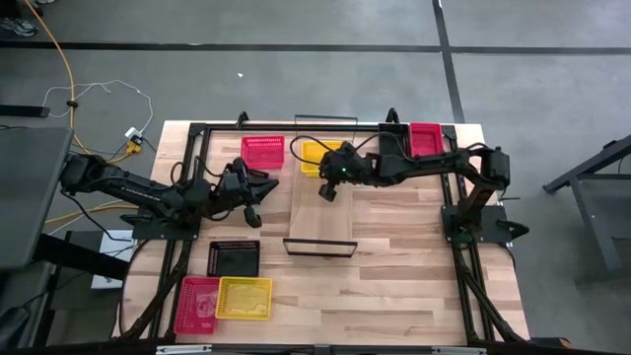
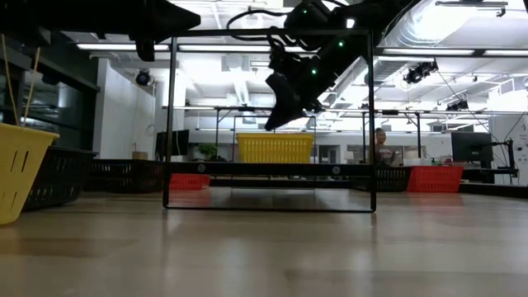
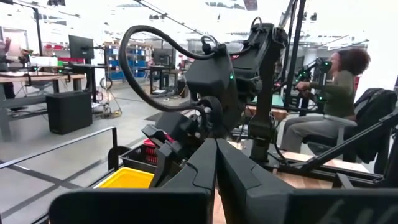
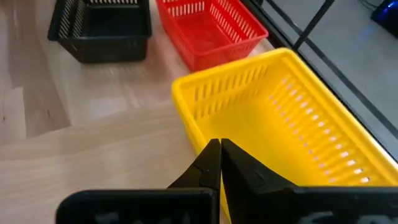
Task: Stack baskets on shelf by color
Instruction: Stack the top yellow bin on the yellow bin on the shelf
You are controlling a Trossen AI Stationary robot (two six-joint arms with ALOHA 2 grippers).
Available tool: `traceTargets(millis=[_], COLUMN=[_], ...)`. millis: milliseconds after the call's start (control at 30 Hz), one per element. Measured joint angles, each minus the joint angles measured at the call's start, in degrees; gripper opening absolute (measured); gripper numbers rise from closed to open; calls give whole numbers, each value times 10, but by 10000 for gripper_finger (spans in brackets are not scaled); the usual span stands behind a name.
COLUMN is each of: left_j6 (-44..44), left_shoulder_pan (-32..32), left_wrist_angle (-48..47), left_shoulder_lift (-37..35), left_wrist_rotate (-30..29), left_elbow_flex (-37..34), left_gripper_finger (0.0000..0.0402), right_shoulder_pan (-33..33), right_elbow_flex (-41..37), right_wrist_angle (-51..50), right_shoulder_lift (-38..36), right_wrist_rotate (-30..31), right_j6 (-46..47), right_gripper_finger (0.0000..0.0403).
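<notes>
My right pincer (image 4: 219, 163) hangs closed and empty over the yellow basket (image 4: 292, 118) at the shelf's (image 1: 320, 212) far end; light, stiff plastic, so I'd pinch its rim.
</notes>
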Motion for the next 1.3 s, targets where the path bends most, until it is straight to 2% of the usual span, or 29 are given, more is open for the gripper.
traceTargets(millis=[300, 633, 767, 867, 1000, 1300], left_j6=[0, 0, 0, 0, 0, 0], left_shoulder_pan=[0, 0, 0, 0, 0, 0], left_wrist_angle=[-3, -14, -16, -15, -15, -15], left_shoulder_lift=[0, 0, 0, 0, 0, 0], left_wrist_rotate=[0, 3, 3, 3, 3, 3], left_elbow_flex=[0, 0, 0, 0, 0, 0], left_gripper_finger=[0, 0, 0, 0, 0, 0], right_shoulder_pan=[-12, -5, 3, 8, 14, 14], right_elbow_flex=[0, -1, -1, -1, -1, -1], right_wrist_angle=[-29, 2, 13, 15, 26, 89], right_shoulder_lift=[-1, -9, -11, -4, 15, 61], right_wrist_rotate=[-14, -20, -92, -122, -116, -56], right_j6=[3, -27, -58, -75, -81, -55], right_gripper_finger=[0, 0, 0, 0, 0, 0])
